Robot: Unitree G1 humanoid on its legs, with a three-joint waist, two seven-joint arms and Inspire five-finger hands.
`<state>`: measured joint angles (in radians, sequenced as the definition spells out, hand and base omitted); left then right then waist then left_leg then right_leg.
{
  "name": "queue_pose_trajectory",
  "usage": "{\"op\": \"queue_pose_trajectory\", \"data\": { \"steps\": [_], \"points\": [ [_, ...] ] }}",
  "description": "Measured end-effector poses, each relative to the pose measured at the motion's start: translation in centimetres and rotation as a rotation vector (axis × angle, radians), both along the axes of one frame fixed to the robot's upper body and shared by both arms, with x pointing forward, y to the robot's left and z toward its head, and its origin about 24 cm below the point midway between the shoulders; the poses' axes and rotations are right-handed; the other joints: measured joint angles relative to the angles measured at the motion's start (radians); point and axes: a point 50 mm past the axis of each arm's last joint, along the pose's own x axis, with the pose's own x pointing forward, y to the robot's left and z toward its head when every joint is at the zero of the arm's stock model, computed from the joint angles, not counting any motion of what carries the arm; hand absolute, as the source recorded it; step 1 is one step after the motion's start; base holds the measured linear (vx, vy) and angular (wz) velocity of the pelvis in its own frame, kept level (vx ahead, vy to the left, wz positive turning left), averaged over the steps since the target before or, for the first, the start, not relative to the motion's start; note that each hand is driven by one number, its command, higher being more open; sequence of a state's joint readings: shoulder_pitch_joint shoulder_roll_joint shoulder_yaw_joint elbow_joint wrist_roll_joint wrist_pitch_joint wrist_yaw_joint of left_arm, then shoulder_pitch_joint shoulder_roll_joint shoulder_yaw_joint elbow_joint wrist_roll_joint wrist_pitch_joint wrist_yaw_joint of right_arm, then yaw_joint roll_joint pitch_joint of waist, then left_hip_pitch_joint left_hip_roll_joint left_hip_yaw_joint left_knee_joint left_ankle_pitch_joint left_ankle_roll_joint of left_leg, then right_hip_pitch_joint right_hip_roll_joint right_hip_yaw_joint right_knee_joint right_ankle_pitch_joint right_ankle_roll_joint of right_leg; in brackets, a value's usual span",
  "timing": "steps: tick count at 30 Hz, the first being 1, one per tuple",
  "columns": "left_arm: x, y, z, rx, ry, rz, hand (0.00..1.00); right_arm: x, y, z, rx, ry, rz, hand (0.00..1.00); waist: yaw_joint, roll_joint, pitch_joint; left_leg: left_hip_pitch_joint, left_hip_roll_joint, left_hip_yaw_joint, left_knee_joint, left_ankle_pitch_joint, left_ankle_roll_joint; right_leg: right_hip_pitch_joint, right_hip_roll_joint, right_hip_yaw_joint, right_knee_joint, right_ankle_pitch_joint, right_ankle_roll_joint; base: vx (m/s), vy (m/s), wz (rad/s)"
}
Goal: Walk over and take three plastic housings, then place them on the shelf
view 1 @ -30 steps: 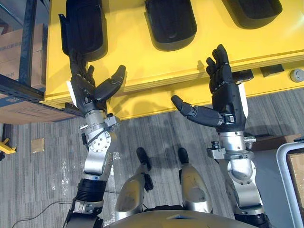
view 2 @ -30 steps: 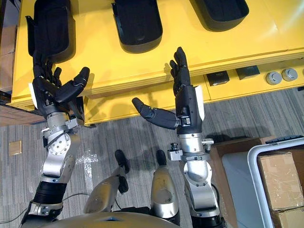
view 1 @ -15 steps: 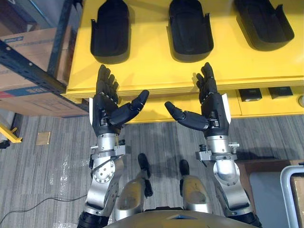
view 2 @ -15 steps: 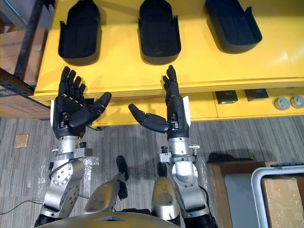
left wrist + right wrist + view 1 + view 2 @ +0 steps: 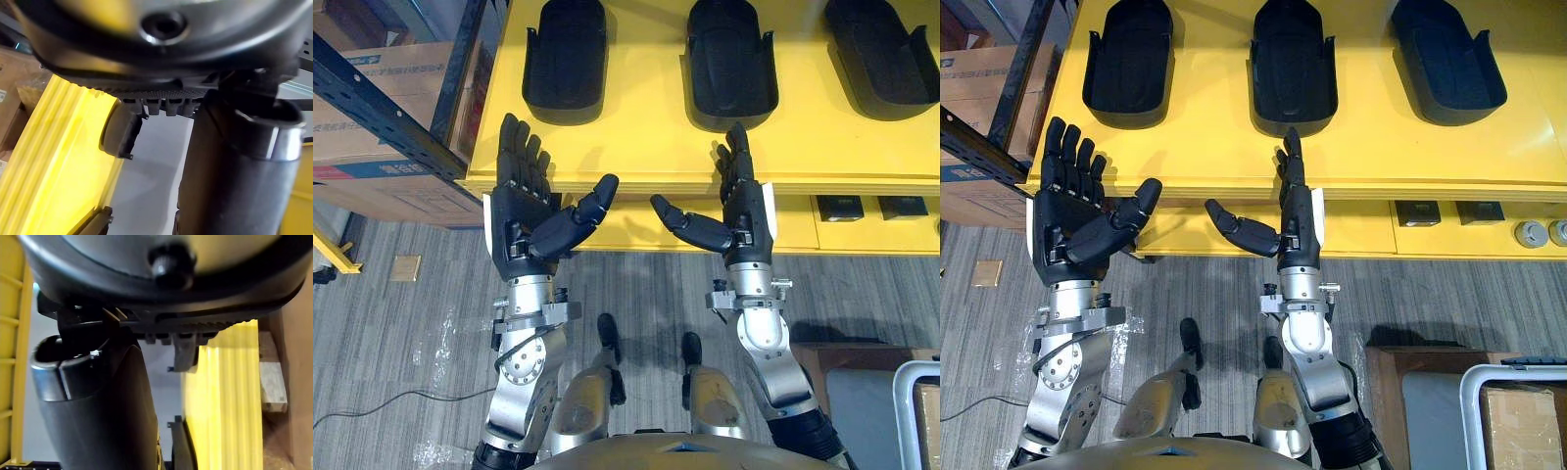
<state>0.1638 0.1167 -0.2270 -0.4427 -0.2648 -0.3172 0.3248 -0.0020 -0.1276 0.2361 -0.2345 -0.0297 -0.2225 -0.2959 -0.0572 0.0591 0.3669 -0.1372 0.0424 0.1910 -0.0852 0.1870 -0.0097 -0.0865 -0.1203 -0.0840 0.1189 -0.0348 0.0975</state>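
left eye view looks down on a yellow bench (image 5: 646,137) with three black plastic housings lying in a row along its far part, open side up and well apart from one another: the left housing (image 5: 565,59), the middle housing (image 5: 732,61) and the right housing (image 5: 886,54). both arms are raised in front of the bench's near edge. the left robot hand (image 5: 519,211) is spread wide, fingers straight and pointing toward the bench, thumb angled inward, and it has nothing in it; its fingertips reach over the near edge, just short of the left housing and not touching it. the right robot hand (image 5: 747,215) is likewise fully spread and empty, seen nearly edge-on with its thumb stretched toward the other hand; its fingertips lie over the near edge below the middle housing, apart from it. the two thumbs point at each other with a gap between them. the bench's front face carries small black square fittings (image 5: 840,207) to the right of the right robot hand. left of the bench stands the shelf (image 5: 396,117), a dark steel frame with cardboard boxes (image 5: 382,88) on it. grey floor (image 5: 411,323) lies below.
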Motion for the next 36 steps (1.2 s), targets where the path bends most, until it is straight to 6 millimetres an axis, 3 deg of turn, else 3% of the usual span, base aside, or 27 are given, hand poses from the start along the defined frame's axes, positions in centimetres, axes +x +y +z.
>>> {"op": "queue_pose_trajectory", "data": {
  "steps": [17,36],
  "points": [
    [0.2,0.0,0.3,-0.005,-0.014,0.001,1.00,2.7,-0.1,1.1,0.015,-0.024,-0.073,1.00,0.002,0.002,0.006,-0.027,0.002,-0.019,-0.001,0.004,-0.016,-0.038,0.000,-0.021,0.037,-0.013,-0.017,0.00,-0.007,0.02],
    [1.1,-0.4,1.1,-0.017,-0.048,-0.010,1.00,4.5,-0.1,2.8,-0.004,-0.073,-0.062,1.00,0.005,0.014,0.041,-0.028,0.002,-0.035,-0.001,0.011,-0.014,-0.036,0.000,-0.033,0.046,-0.015,-0.018,0.01,-0.009,0.01]
  ]
}}
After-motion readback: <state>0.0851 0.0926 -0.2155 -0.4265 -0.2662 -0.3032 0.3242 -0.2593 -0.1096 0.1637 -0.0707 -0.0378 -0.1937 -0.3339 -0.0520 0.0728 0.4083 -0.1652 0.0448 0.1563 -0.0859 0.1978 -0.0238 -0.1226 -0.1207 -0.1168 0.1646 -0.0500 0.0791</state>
